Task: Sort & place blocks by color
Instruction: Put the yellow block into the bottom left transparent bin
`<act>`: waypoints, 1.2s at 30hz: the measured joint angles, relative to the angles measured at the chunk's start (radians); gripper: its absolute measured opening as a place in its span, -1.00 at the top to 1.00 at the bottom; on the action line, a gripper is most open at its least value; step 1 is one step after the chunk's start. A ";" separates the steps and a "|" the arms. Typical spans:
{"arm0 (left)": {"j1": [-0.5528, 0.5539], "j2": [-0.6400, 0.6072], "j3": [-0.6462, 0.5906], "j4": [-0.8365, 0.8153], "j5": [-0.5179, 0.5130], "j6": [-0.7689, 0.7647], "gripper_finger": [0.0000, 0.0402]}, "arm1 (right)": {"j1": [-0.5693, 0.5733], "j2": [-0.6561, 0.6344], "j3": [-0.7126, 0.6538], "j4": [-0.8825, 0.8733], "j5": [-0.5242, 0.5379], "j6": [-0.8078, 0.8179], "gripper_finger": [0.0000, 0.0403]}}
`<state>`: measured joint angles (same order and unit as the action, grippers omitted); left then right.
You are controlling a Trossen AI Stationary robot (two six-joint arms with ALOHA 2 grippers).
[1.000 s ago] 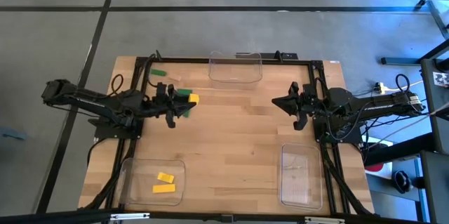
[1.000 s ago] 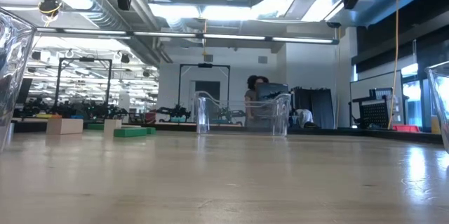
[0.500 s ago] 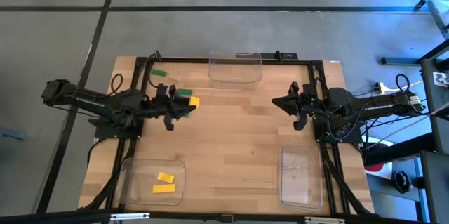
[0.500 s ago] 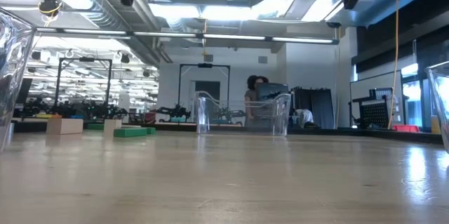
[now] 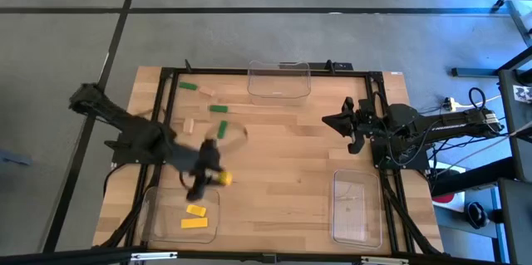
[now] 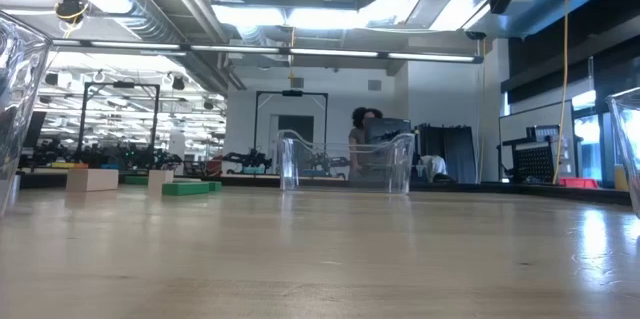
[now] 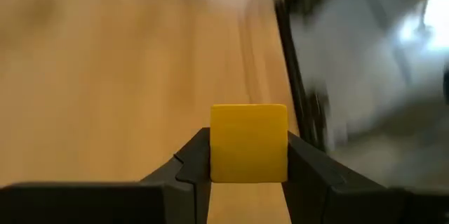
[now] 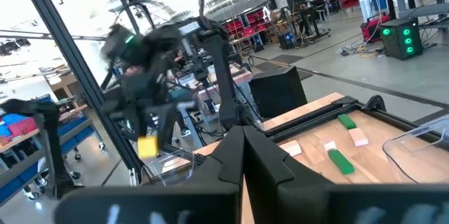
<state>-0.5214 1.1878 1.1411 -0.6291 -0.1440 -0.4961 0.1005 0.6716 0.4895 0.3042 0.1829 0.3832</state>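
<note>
Yellow block sits clamped between the left gripper fingers, held by its two flat sides, above the near-left tray's far edge. Looks light, rigid, smooth-painted; a square grip across flat faces should hold. Two yellow blocks lie in that tray. Farther off, green blocks remain on the table. Right gripper waits closed, empty.

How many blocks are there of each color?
Yellow blocks: 3 (two in the tray, one held in the left gripper)
Green blocks: 3
Tan blocks: 2 that I can make out
Total: 8
</note>
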 joint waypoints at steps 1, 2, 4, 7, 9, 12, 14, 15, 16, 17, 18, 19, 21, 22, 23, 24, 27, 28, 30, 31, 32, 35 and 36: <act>-0.033 0.038 0.031 -0.077 0.024 -0.018 0.41 | 0.000 0.000 0.000 0.000 0.000 0.000 0.95; -0.065 0.074 0.054 -0.141 0.045 -0.035 0.41 | 0.000 0.000 0.000 0.000 0.000 0.000 0.95; -0.127 0.140 0.081 -0.231 0.091 -0.081 0.41 | 0.000 0.000 0.000 0.000 0.000 -0.001 0.95; -0.217 0.206 0.077 -0.276 0.145 -0.149 0.41 | 0.000 0.000 0.000 -0.001 0.000 -0.002 0.95; -0.275 0.240 0.055 -0.276 0.157 -0.196 0.41 | 0.000 0.000 0.000 -0.001 0.000 -0.003 0.95; -0.351 0.287 0.012 -0.268 0.163 -0.248 0.41 | 0.000 0.000 0.000 -0.008 0.000 -0.003 0.95; -0.391 0.311 -0.034 -0.238 0.180 -0.278 0.41 | 0.000 0.000 0.000 -0.022 0.000 -0.003 0.95; -0.408 0.320 -0.057 -0.217 0.196 -0.291 0.41 | 0.000 0.000 0.000 -0.030 0.000 -0.002 0.95; -0.423 0.328 -0.080 -0.192 0.208 -0.307 0.41 | 0.000 0.000 0.000 -0.038 0.000 0.000 0.95; -0.436 0.333 -0.104 -0.173 0.218 -0.320 0.41 | 0.000 0.000 0.000 -0.044 0.000 0.000 0.95; -0.446 0.339 -0.127 -0.165 0.222 -0.338 0.41 | 0.000 0.000 0.000 -0.049 0.000 0.000 0.95; -0.453 0.344 -0.149 -0.162 0.221 -0.356 0.41 | 0.000 0.000 0.000 -0.049 0.000 0.000 0.95; -0.457 0.345 -0.190 -0.160 0.206 -0.389 0.41 | 0.000 0.000 0.000 -0.048 0.000 0.000 0.95; -0.457 0.344 -0.210 -0.158 0.198 -0.405 0.41 | 0.000 0.000 0.000 -0.048 0.001 0.000 0.95; -0.455 0.344 -0.229 -0.157 0.191 -0.418 0.41 | 0.000 0.000 0.000 -0.048 0.003 -0.001 0.95; -0.453 0.345 -0.246 -0.157 0.187 -0.427 0.41 | 0.000 0.000 0.000 -0.048 0.005 -0.001 0.95; -0.453 0.344 -0.284 -0.102 0.188 -0.439 0.41 | 0.000 0.000 0.000 -0.048 0.006 -0.001 0.95; -0.453 0.344 -0.292 -0.084 0.192 -0.440 0.41 | 0.000 0.000 0.000 -0.048 0.007 0.000 0.95; -0.453 0.344 -0.307 -0.045 0.199 -0.440 0.41 | 0.000 0.000 0.000 -0.048 0.007 -0.001 0.95; -0.453 0.344 -0.308 -0.031 0.200 -0.441 0.41 | 0.000 0.000 0.000 -0.048 0.007 -0.002 0.95; -0.453 0.344 -0.308 -0.021 0.199 -0.442 0.41 | 0.000 0.000 0.000 -0.048 0.008 -0.002 0.95; -0.453 0.344 -0.308 -0.018 0.185 -0.460 0.38 | 0.000 0.000 0.000 -0.048 0.008 -0.002 0.95; -0.453 0.344 -0.308 -0.018 0.181 -0.465 0.34 | 0.000 0.000 0.000 -0.048 0.008 -0.002 0.95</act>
<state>-0.9744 1.5314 0.8330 -0.6468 0.0374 -0.9612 0.1005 0.6720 0.4892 0.2565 0.1905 0.3809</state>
